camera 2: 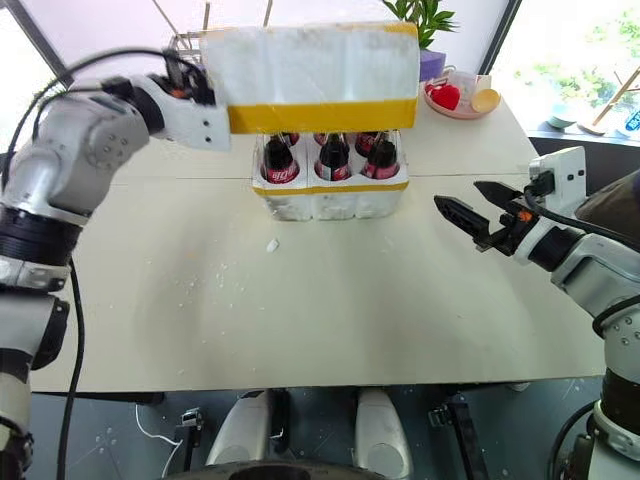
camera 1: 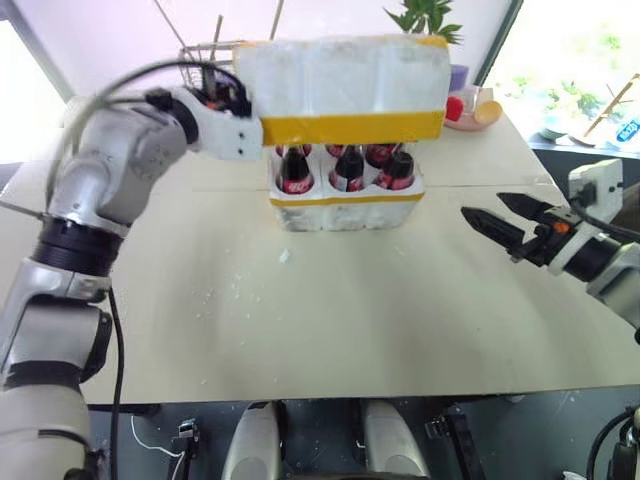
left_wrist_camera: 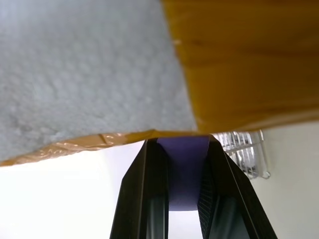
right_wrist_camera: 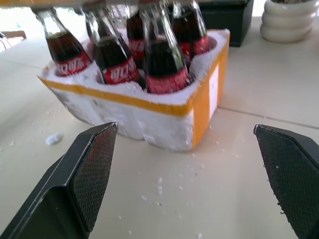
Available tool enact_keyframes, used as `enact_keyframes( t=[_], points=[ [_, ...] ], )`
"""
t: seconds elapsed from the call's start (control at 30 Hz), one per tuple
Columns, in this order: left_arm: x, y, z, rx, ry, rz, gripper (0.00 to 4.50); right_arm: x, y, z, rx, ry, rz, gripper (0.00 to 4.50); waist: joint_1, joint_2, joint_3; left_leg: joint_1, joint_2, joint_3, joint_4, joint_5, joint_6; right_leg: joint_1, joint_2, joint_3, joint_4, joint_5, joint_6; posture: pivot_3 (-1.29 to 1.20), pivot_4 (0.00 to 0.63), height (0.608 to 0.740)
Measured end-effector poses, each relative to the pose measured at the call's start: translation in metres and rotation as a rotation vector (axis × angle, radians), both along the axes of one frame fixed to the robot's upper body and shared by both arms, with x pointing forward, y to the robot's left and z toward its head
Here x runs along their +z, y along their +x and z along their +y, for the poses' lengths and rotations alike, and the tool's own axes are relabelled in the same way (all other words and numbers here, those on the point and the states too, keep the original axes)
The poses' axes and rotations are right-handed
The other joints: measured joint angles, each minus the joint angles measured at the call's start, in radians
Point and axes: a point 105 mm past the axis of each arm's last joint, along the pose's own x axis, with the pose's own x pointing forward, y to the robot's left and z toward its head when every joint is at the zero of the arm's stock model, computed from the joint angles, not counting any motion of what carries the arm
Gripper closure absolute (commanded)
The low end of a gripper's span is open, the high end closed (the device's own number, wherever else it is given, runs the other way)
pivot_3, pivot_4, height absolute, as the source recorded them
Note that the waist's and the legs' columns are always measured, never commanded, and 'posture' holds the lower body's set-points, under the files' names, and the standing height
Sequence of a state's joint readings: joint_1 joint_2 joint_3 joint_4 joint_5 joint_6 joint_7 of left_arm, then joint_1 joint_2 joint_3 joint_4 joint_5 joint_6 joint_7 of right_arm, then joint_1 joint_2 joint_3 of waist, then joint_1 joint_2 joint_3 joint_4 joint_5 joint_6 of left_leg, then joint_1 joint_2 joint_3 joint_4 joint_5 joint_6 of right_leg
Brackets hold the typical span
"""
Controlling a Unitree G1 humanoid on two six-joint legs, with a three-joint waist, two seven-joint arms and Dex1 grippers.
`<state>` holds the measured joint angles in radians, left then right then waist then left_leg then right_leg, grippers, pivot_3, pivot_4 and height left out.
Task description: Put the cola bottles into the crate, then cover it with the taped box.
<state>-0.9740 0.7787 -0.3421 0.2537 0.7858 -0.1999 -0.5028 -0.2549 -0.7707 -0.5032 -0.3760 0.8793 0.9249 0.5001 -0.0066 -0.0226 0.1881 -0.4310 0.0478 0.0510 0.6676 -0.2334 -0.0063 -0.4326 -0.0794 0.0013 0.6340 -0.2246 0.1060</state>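
Nearest us, the right claw (camera 2: pixel 470 215) waits wide open and empty beside the crate (camera 2: pixel 330 200) of cola bottles (camera 2: pixel 333 158), while the left claw (camera 1: pixel 240 118) pinches the taped box (camera 1: pixel 345 90) just above them, ready to cover.

Pale table (camera 1: pixel 300 340) (foam crumbs scattered) bearing the crate (camera 1: pixel 345 205), beyond it a pink dish (camera 2: pixel 455 105).

A pale beige table (camera 1: pixel 330 330) fills the middle, flecked with white crumbs. Bright windows (camera 1: pixel 575 45) stand behind it — daylight pours in. A potted plant (camera 1: pixel 425 18) sits at the far edge, dark floor (camera 1: pixel 500 440) below.
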Motion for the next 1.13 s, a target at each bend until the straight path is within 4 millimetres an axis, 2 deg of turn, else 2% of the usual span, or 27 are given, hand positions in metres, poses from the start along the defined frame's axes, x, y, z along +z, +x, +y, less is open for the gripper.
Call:
enact_keyframes(
  t=[0.07,0.13,0.2,0.3,0.43,0.53,0.67,0.73,0.8,0.87,0.93,1.0,1.13],
  points=[
    [-0.004,-0.003,-0.003,-0.015,0.024,-0.028,4.32,0.0,0.001,-0.001,-0.006,0.003,0.002,0.0,-0.001,0.0,0.0,0.0,0.0,0.0,0.0,0.0,0.0,0.0,0.0,0.0,0.0,0.0,0.0,0.0,0.15,0.74],
    [0.0,-0.005,-0.003,-0.018,0.048,-0.068,4.32,-0.001,0.001,-0.002,-0.01,0.005,0.005,0.0,-0.001,0.0,0.0,0.0,0.0,0.0,0.0,0.0,0.0,0.0,0.0,0.0,0.0,0.0,0.0,0.0,0.15,0.74],
    [0.0,-0.009,-0.001,-0.028,0.061,-0.088,3.29,-0.001,0.001,-0.002,-0.009,0.006,0.005,0.0,-0.002,0.0,0.0,0.001,0.0,0.0,-0.001,0.0,0.0,0.0,0.0,0.0,0.0,0.0,0.0,0.0,0.15,0.74],
    [-0.025,-0.012,0.0,-0.048,0.061,-0.038,1.95,-0.001,0.003,-0.002,-0.01,0.01,0.003,0.0,-0.003,0.001,-0.001,0.004,0.0,0.0,-0.001,0.0,0.0,0.003,0.0,0.0,0.0,0.0,0.0,0.0,0.15,0.74],
    [-0.061,-0.019,0.006,-0.073,0.01,0.064,1.95,-0.001,0.004,-0.001,-0.003,0.014,0.002,0.0,-0.004,0.001,-0.001,0.004,0.001,0.001,-0.002,0.0,0.0,0.003,0.0,0.001,0.0,0.0,0.0,0.0,0.15,0.74],
    [-0.063,-0.027,0.015,-0.094,-0.099,0.078,1.95,-0.003,0.004,0.0,0.006,0.013,0.005,0.0,-0.004,0.001,-0.001,0.004,0.001,0.001,-0.002,0.0,0.0,0.003,0.0,0.0,-0.001,0.0,0.0,0.0,0.15,0.74],
    [-0.08,-0.044,0.039,-0.081,-0.479,0.301,1.95,-0.009,0.002,-0.001,0.004,0.012,0.025,0.0,-0.005,0.001,-0.001,0.005,0.001,0.001,-0.002,0.0,0.0,0.003,-0.001,0.0,0.0,0.0,0.0,0.0,0.15,0.74],
    [-0.099,-0.057,0.054,-0.043,-0.759,0.547,1.95,-0.012,0.001,-0.002,0.001,0.013,0.033,0.0,-0.007,0.001,-0.001,0.005,0.001,0.001,-0.002,0.0,0.0,0.003,-0.001,0.0,-0.001,0.0,0.0,0.0,0.15,0.74],
    [-0.104,-0.066,0.064,-0.023,-1.052,0.789,1.95,-0.014,0.001,-0.003,-0.002,0.013,0.039,0.0,-0.005,0.001,0.0,0.005,0.001,0.0,-0.002,0.0,0.0,0.003,0.0,0.0,0.0,0.0,0.0,0.0,0.15,0.74],
    [-0.092,-0.083,0.074,-0.05,-1.306,1.046,1.95,-0.013,0.001,-0.002,0.006,0.012,0.035,0.0,-0.005,0.0,0.0,0.005,0.001,-0.001,-0.001,0.0,0.0,0.004,0.0,-0.001,-0.001,0.0,-0.001,0.0,0.15,0.74],
    [-0.068,-0.095,0.077,-0.13,-1.417,1.182,1.95,-0.013,0.001,-0.002,0.008,0.008,0.03,0.0,-0.003,0.001,0.0,0.005,0.001,-0.002,-0.001,0.0,0.0,0.004,0.0,-0.001,-0.002,-0.002,-0.003,0.0,0.15,0.74],
    [-0.04,-0.106,0.077,-0.233,-1.449,1.255,1.95,-0.009,0.002,0.0,0.023,0.009,0.018,0.0,-0.004,0.001,0.0,0.005,0.001,-0.001,-0.001,0.0,0.0,0.005,0.0,-0.001,-0.002,-0.002,-0.003,0.0,0.15,0.74],
    [-0.025,-0.115,0.079,-0.274,-1.431,1.32,1.95,0.002,0.002,0.002,0.063,-0.021,-0.01,0.0,-0.005,0.001,0.0,0.006,0.001,-0.001,-0.002,0.0,0.0,0.005,0.0,-0.001,-0.002,-0.002,-0.004,0.0,0.15,0.74]
  ],
)
